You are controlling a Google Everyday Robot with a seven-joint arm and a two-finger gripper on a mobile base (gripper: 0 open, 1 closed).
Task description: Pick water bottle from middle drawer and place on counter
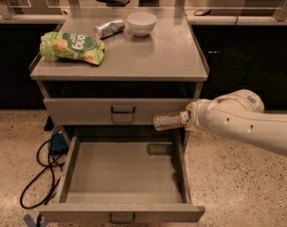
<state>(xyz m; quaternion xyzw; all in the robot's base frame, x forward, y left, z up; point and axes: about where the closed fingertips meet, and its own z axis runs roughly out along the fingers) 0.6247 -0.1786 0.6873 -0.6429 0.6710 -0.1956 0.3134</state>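
The water bottle (168, 121), small, clear and ribbed, hangs on its side in the air in front of the closed upper drawer's right end. My gripper (187, 119) is shut on its right end, at the tip of the white arm reaching in from the right. Below it the middle drawer (119, 174) is pulled out; its grey tray shows only the bottle's shadow. The counter (152, 56) is the flat grey cabinet surface above, well higher than the bottle.
On the counter lie a green snack bag (72, 47) at the left, a silvery can (109, 28) and a white bowl (141, 22) at the back. The upper drawer (117, 110) is closed. Black cables (41, 178) trail on the floor to the left.
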